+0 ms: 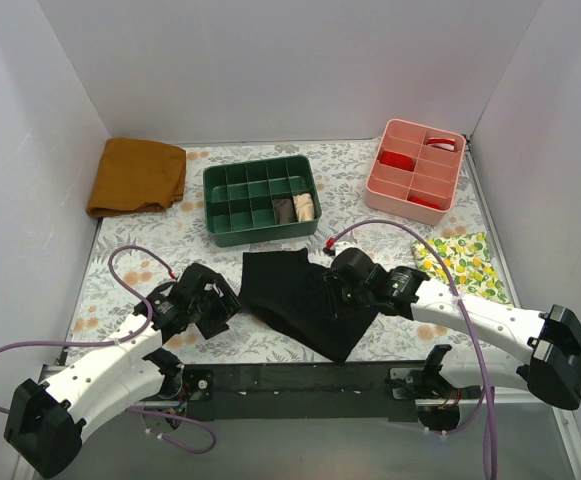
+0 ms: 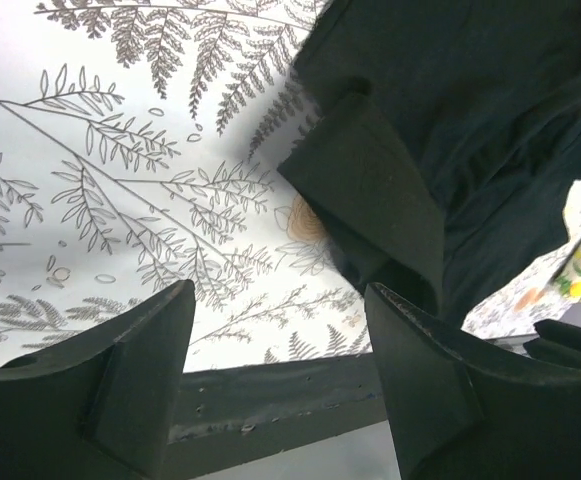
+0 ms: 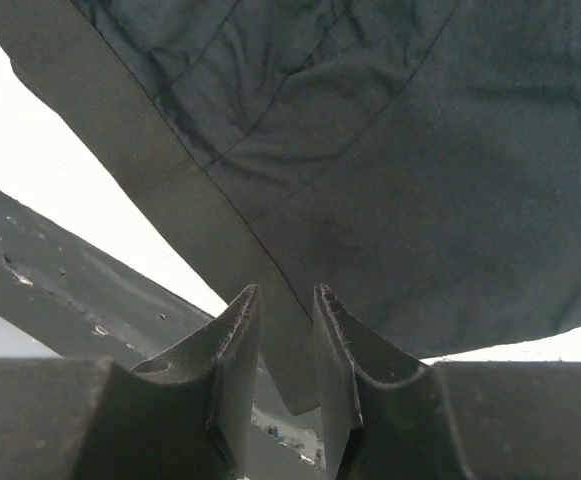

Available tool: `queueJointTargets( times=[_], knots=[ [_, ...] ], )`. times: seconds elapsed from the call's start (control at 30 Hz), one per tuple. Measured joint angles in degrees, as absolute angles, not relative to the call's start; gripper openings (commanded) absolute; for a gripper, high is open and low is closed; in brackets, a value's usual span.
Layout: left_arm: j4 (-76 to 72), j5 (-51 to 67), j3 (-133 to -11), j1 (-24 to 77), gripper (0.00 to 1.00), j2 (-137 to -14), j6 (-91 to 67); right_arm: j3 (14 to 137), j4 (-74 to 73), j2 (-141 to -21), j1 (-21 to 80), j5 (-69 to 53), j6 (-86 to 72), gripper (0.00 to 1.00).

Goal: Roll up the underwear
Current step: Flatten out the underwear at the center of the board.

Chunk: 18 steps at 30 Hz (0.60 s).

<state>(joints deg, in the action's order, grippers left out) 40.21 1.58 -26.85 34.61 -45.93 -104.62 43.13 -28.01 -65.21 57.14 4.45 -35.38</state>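
Observation:
The black underwear [image 1: 288, 290] lies rumpled on the fern-print table, just below the green tray. My left gripper [image 1: 226, 300] is open and empty just left of its left edge. In the left wrist view the gripper [image 2: 278, 292] hovers over the table with a folded flap of the underwear [image 2: 380, 190] ahead and to the right. My right gripper [image 1: 332, 290] sits over the garment's right part. In the right wrist view its jaws [image 3: 285, 295] are nearly together with a hem strip of the underwear [image 3: 420, 150] between them. No grey label shows.
A green compartment tray [image 1: 216, 205] holding rolled cloths stands behind the underwear. A pink tray [image 1: 390, 165] is at the back right. A mustard-brown cloth [image 1: 137, 175] lies at the back left, a lemon-print cloth [image 1: 465, 262] at the right. A black rail [image 1: 300, 378] runs along the near edge.

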Motion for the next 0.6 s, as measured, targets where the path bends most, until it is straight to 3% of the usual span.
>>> queueJointTargets(
  times=[0.17, 0.33, 0.6],
  knots=[
    [35.40, 0.89, -25.52, 34.61, 0.65, -46.17, -107.42, 45.23, -28.53, -66.04, 56.21, 4.54, -33.80, 0.35],
    [27.20, -0.58, -24.51, 34.61, 0.56, -48.29, -108.44, 45.19, -28.58, -65.41, 54.22, 4.34, -32.80, 0.35],
    [22.46, -0.67, -21.85, 34.61, 0.55, -51.11, -108.75, 45.08, -28.62, -61.71, 50.57, 4.32, -32.56, 0.35]
  ],
)
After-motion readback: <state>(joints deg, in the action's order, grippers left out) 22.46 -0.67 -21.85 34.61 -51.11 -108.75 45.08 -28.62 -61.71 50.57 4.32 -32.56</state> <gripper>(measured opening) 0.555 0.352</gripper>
